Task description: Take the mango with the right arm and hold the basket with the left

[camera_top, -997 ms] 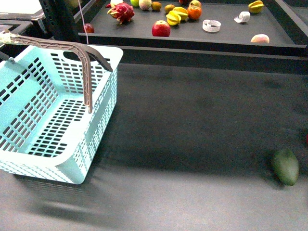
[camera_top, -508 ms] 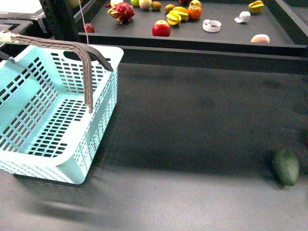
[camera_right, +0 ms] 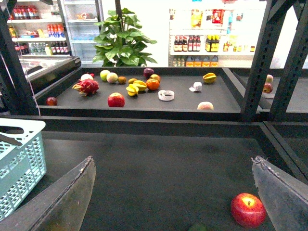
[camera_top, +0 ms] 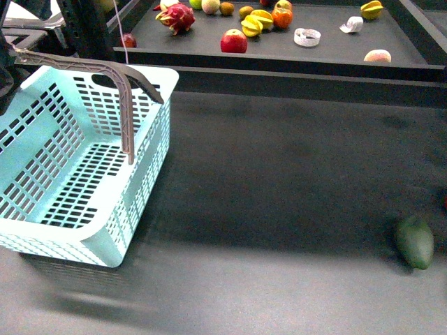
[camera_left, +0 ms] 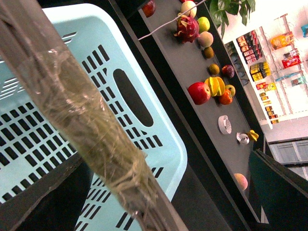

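The light-blue basket (camera_top: 77, 174) stands at the left on the dark table, with one grey-brown handle (camera_top: 126, 105) raised. In the left wrist view the tape-wrapped handle (camera_left: 91, 125) runs close across the basket's rim (camera_left: 159, 125), between the jaws of my open left gripper (camera_left: 159, 202). A dark part of my left arm (camera_top: 5, 77) shows at the handle's far end. My right gripper (camera_right: 175, 192) is open and empty above the table. I cannot make out a smooth yellow-orange mango in any view.
A dark green pointed fruit (camera_top: 415, 241) lies at the front right. A red apple (camera_right: 248, 209) lies by my right finger (camera_right: 284, 192). The back shelf (camera_top: 335, 52) holds a red apple (camera_top: 234, 42), a dragon fruit (camera_top: 177, 17), yellow ribbed fruits (camera_top: 255, 24) and other fruit.
My left arm has come into the front view at the top left, by the basket handle's end. The basket and the green fruit have barely moved.
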